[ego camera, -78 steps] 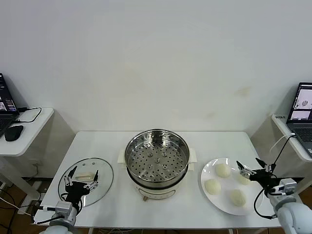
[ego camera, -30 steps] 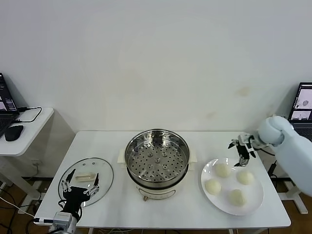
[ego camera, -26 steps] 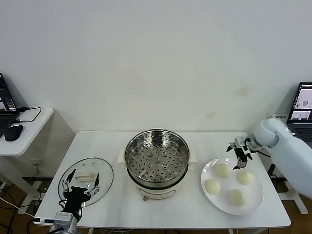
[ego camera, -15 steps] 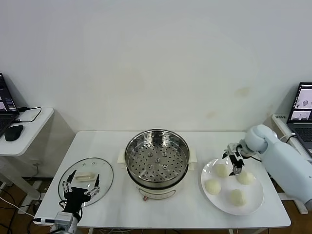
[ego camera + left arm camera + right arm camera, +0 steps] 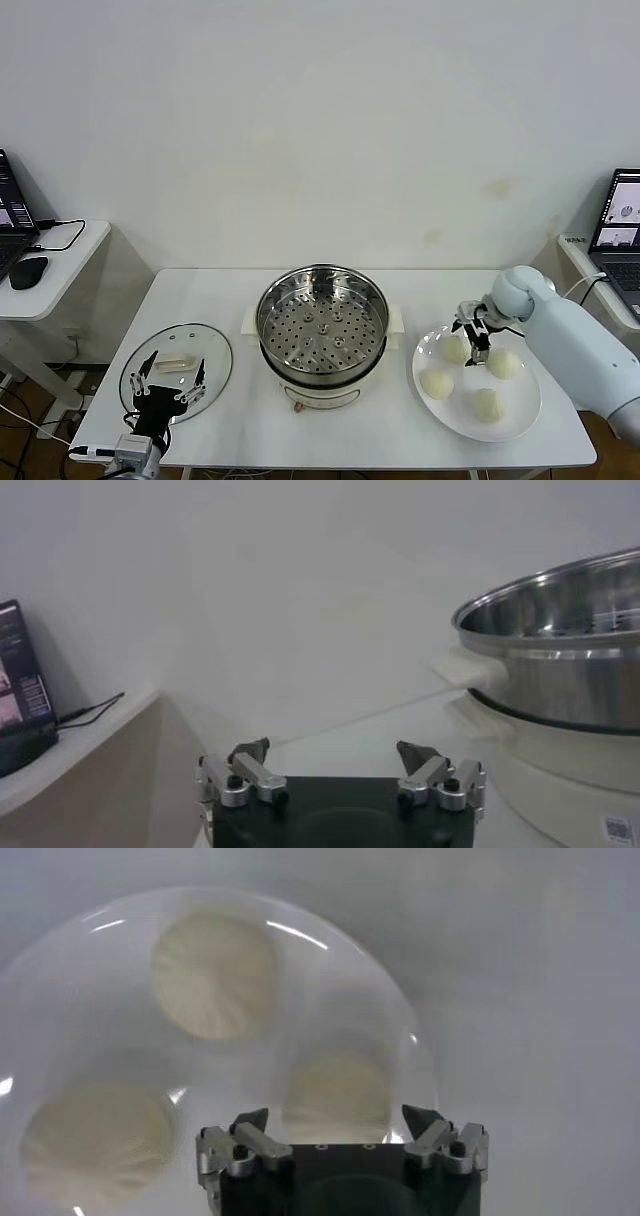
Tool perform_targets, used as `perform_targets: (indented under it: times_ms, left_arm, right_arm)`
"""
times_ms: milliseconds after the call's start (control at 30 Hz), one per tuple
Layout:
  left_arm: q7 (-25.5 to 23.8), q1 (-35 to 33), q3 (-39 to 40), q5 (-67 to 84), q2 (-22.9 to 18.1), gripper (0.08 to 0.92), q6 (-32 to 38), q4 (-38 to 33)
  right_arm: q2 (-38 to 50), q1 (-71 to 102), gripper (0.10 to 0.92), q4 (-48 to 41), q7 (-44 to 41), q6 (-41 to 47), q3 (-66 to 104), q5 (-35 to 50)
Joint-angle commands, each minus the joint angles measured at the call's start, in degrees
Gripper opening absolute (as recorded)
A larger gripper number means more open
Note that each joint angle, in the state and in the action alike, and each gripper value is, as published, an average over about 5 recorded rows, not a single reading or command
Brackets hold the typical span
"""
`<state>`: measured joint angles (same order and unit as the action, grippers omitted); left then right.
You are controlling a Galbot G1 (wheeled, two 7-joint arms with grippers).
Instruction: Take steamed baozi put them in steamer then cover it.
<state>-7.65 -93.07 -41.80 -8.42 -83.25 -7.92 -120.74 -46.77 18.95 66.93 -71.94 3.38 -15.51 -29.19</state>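
Side table [image 5: 60, 262], far left: laptop [image 5: 8, 215], black mouse [image 5: 28, 271], cable.

Cover [image 5: 176, 368], glass with cream handle: flat on the white table [image 5: 330, 425], left portion, well apart from the steamer.

Left gripper [image 5: 167, 388]: raised at the table's front-left edge, at the cover's near rim, fingers spread apart, holding nothing.

Steamer [image 5: 322, 335]: centre of table, steel pot on cream base, perforated tray bare, uncovered.

White plate [image 5: 520, 425]: right of the steamer, carrying all four steamed baozi [image 5: 437, 383].

Right gripper [image 5: 472, 333]: directly over the plate's far-left bun, pointing down, fingers apart; the right wrist view shows the bun [image 5: 338, 1094] between the fingertips [image 5: 252, 1121], no contact discernible.

Second laptop [image 5: 620, 222]: far right, on another side table [image 5: 590, 275].
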Motion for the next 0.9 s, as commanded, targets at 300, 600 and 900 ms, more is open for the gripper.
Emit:
perform_targets:
  times_ms: [300, 600, 900]
  left_arm:
    - [-0.04, 0.13, 0.27, -0.34, -0.22, 0.823, -0.08, -0.05]
    - [0.13, 0.02, 0.78, -0.72, -0.36, 0.823, -0.03, 0.46]
    - [0.09, 0.2, 0.98, -0.82, -0.27, 0.823, -0.03, 0.17]
  right_arm:
    - [-0.82, 0.61, 0.801, -1.58, 2.38, 0.42, 0.63, -0.06]
    - [-0.97, 0.71, 0.649, -2.3, 3.47, 0.44, 1.18, 0.45]
    - [1.95, -2.37, 0.611, 1.64, 1.71, 1.91, 0.15, 5.55]
